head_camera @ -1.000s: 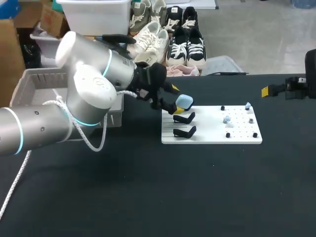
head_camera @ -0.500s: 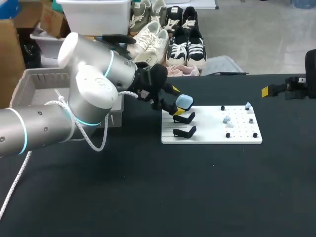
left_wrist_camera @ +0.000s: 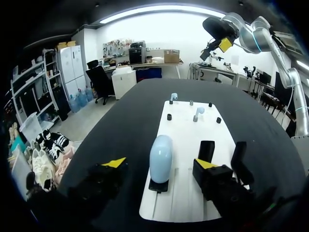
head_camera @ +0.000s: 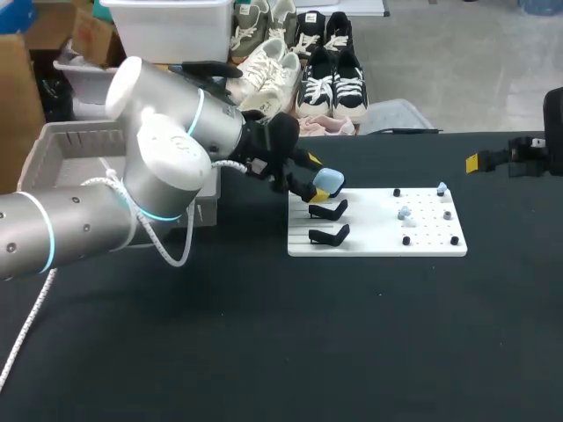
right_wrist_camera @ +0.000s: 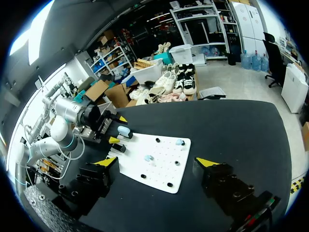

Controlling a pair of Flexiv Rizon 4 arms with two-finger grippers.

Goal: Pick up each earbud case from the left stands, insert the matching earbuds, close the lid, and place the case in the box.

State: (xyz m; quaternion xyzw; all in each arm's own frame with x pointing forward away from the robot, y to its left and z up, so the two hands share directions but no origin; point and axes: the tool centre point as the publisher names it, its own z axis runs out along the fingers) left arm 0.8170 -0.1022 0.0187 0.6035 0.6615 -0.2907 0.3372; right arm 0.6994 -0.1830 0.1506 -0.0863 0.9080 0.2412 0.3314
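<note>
By my judgement this one has hardly begun: the pale blue earbud case [left_wrist_camera: 161, 152] sits upright on its stand on the white board [left_wrist_camera: 176, 193], with my left claw [left_wrist_camera: 160, 164] spread apart on either side, neither finger touching it. My right claw [right_wrist_camera: 157, 161] hangs wide apart over the bench, well off. The earbuds [head_camera: 405, 213] wait on the board; lifting, loading, closing and boxing remain.

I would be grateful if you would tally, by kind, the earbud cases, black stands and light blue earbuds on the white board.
Earbud case: 1
Black stands: 3, one under the case
Light blue earbuds: 2
Total: 6
</note>
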